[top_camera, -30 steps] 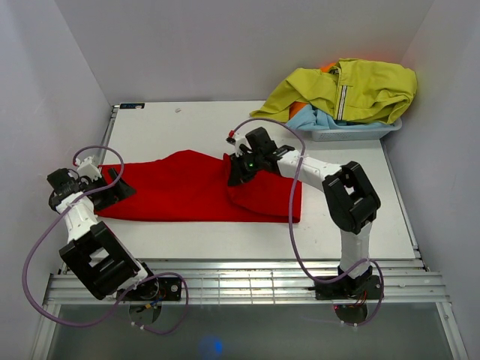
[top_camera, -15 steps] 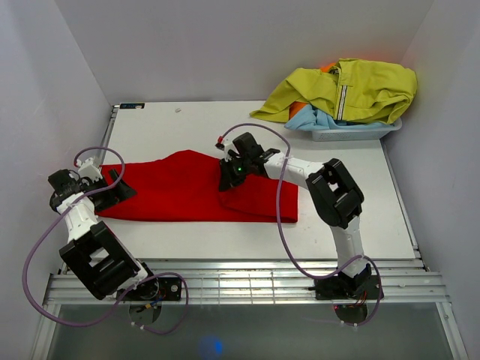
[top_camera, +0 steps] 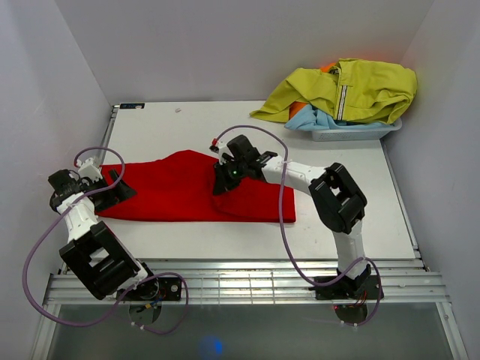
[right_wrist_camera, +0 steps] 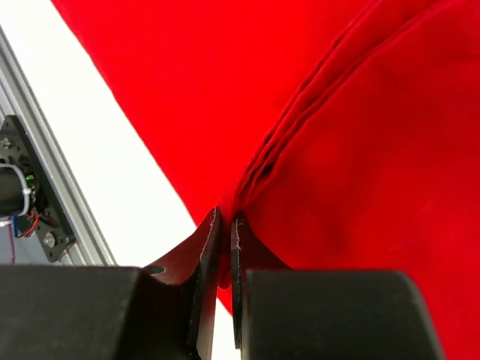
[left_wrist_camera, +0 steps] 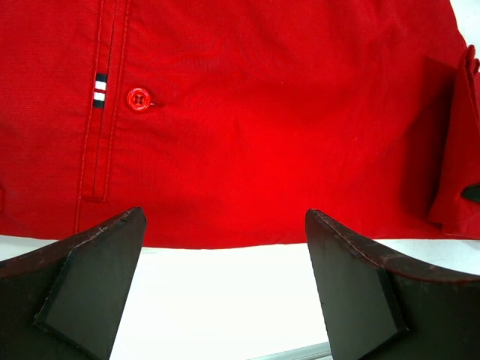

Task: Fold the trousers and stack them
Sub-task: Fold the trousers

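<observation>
The red trousers (top_camera: pixel 180 191) lie across the white table, their right end folded over to the left. My right gripper (top_camera: pixel 218 185) is shut on a pinched fold of the trousers (right_wrist_camera: pixel 322 135) over the garment's middle; its jaws stand nearly together with red cloth between them (right_wrist_camera: pixel 225 225). My left gripper (top_camera: pixel 120 189) is open at the trousers' left end, its fingers (left_wrist_camera: pixel 90 277) spread above the red cloth (left_wrist_camera: pixel 225 150), which shows a red button and a pocket seam.
A clear bin (top_camera: pixel 352 132) at the back right holds a yellow-green jacket (top_camera: pixel 352 90) and a light blue garment (top_camera: pixel 330 120). White walls stand close on the left and right. A metal rail (top_camera: pixel 240 281) runs along the near edge.
My right gripper has carried the trousers' right end leftward over the garment, so the fold has grown and the right edge has drawn in. The left arm has not moved.
</observation>
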{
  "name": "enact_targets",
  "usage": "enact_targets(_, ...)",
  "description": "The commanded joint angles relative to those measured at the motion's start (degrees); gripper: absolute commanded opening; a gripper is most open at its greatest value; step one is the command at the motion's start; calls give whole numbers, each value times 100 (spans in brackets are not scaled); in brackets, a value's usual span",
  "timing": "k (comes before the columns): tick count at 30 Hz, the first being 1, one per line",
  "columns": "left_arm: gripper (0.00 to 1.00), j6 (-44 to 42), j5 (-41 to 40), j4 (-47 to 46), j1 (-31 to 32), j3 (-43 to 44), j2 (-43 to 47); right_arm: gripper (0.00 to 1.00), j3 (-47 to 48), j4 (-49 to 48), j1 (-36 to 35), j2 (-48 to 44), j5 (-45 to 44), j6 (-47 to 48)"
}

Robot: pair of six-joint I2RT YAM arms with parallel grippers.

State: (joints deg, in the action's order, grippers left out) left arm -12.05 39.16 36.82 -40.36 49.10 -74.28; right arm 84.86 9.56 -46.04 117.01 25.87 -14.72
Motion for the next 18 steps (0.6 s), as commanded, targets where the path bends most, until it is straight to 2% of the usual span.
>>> enact_targets(1, 98, -69, 22, -122, 10, -102, 195, 8, -119, -156, -89, -512, 112, -180)
enact_targets(13, 98, -86, 4, -114, 10, -120, 212, 8, 495, -332, -203, 488, 348, -242)
enact_targets(14, 98, -104, -4, -96, 10, -120, 212, 10, 566, -358, -230, 559, 566, -242)
enact_targets(15, 98, -113, -5, -87, 10, -111, 212, 19, 636, -350, -282, 664, 612, -259)
enact_targets(16, 98, -130, -5, -87, 10, -111, 221, 19, 672, -376, -300, 665, 630, -268)
enact_targets(18, 98, -139, 22, -61, 10, -111, 239, 9, 672, -543, -326, 630, 613, -286)
